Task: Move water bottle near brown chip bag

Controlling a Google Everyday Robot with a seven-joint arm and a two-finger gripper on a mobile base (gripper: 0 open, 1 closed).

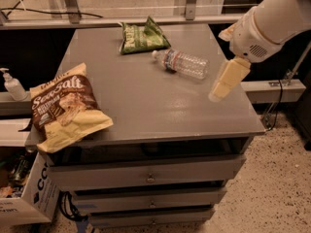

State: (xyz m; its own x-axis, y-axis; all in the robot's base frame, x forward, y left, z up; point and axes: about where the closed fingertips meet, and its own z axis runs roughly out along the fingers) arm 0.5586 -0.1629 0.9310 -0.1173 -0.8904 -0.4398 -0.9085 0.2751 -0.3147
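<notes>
The gripper [218, 64] hovers over the table's [160, 106] right edge, fingers [228, 79] apart. The water bottle [184, 63] lies just left of them. Far left, the brown chip bag [65, 106], lettered "Sea Salt", overhangs the front edge, with open tabletop between.

So on the bench [146, 106], the water bottle [183, 63] lies on its side toward the back right. The small chip bag [142, 35] is just behind and left of it, by the back edge. The big chip bag [65, 106] sits at the front left corner, overhanging the edge, well apart from both. The gripper [221, 87] hangs over the right side, just right of the bottle. A pump bottle [12, 85] stands off to the left, lower down.
</notes>
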